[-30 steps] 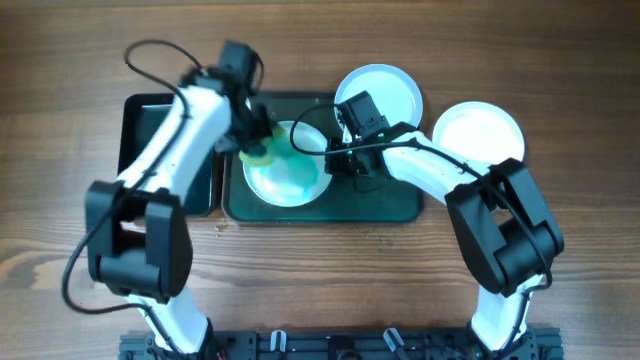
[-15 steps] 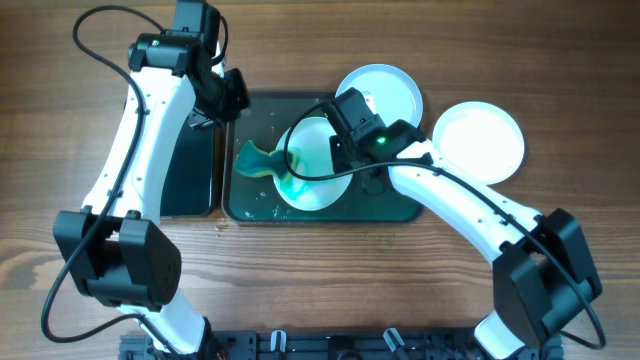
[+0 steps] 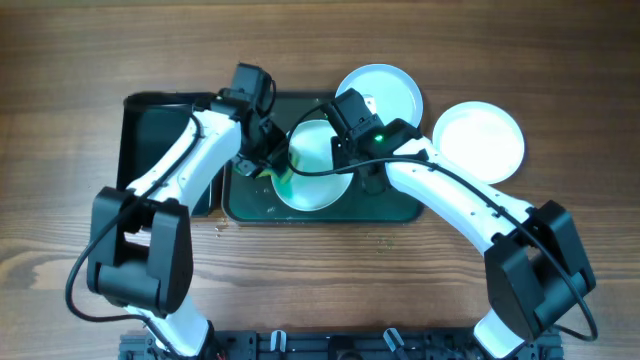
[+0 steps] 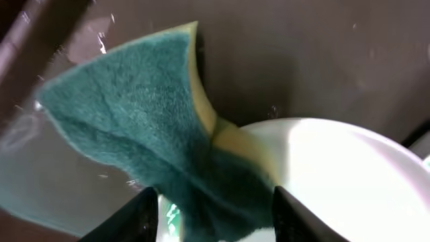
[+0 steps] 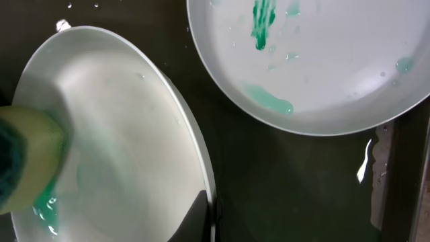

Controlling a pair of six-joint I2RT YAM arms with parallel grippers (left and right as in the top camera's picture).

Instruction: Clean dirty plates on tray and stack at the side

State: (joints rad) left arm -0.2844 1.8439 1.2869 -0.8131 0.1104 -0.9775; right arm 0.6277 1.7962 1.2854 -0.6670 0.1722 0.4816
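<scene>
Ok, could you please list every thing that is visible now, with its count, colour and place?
tray: 1, dark green, table centre.
plates: 3, white: middle plate on the tray; smeared plate, green streaks, overlapping the tray's far right corner; side plate on the table, right of the tray.
sponge: 1, green and yellow, on the middle plate's left edge.
tub: 1, black, left of the tray.
table: 1, brown wood.
left pincer: part open around the sponge.
right pincer: grips the middle plate's right rim.
</scene>
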